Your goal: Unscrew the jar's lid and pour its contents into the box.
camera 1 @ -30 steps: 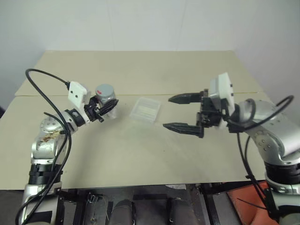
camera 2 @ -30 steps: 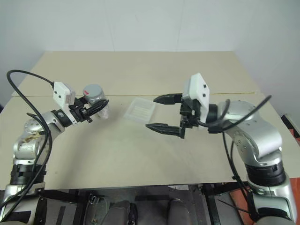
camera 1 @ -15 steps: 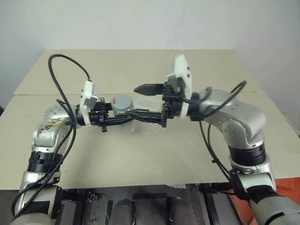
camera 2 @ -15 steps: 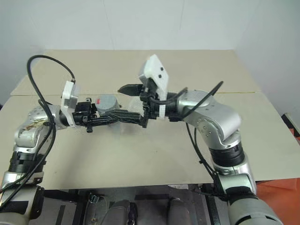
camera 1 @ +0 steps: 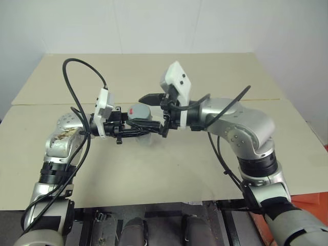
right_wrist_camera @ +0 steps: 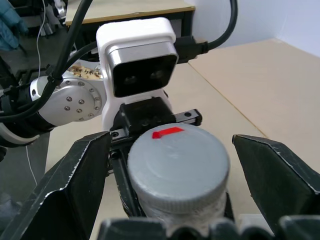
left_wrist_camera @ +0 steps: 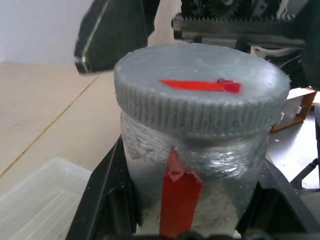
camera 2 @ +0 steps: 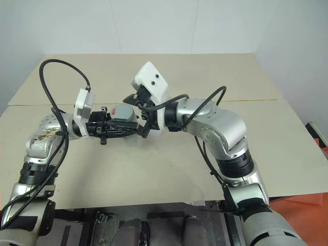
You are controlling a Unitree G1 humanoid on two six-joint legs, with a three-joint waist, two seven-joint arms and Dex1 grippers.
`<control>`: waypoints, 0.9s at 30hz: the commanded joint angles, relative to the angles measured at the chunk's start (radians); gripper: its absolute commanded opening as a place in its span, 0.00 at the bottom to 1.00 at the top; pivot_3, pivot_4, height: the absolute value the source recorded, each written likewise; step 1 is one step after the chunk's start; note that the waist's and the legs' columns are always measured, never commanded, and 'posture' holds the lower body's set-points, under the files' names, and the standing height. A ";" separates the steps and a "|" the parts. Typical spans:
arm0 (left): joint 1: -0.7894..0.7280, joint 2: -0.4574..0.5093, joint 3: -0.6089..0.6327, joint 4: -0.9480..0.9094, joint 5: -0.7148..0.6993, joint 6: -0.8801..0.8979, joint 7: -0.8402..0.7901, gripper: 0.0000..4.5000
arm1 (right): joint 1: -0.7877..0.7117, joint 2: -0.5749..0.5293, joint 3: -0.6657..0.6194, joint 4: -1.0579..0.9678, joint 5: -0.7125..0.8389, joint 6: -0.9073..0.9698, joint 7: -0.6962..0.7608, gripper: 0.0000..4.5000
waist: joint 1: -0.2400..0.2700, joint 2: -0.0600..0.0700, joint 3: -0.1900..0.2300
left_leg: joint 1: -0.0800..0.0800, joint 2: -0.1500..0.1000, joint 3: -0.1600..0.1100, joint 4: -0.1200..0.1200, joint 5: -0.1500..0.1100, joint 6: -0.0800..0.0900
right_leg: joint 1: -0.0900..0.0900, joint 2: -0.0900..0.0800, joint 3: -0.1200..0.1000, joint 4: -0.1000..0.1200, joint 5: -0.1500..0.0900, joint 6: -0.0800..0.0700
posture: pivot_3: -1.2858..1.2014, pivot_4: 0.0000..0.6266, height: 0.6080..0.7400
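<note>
My left gripper is shut on the jar, holding it upright above the middle of the table. The jar is clear, with a red strip down its side. The grey lid with a red mark sits on top of it. My right gripper comes in from the right and stands open, one finger on each side of the lid with a gap on both sides. The clear box lies on the table just below and behind the jar. I cannot make out the contents through the jar's wall.
The beige table has a seam running across behind the arms. Its front edge lies well below the grippers. An orange object sits off the table at the lower right.
My left gripper carried the jar right, toward the table's middle, and turned to point right. My right gripper swung left, still open, until its fingers flanked the lid.
</note>
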 commanded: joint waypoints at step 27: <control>0.085 0.096 0.027 -0.277 -0.151 0.055 -0.198 0.43 | -0.159 0.018 0.093 0.532 -0.078 -0.624 0.959 0.61 | -0.007 0.000 0.000 | 0.002 0.001 0.000 0.000 0.000 0.000 | 0.000 0.001 0.001 0.000 0.000 0.000 | 0.52 0.24 1.00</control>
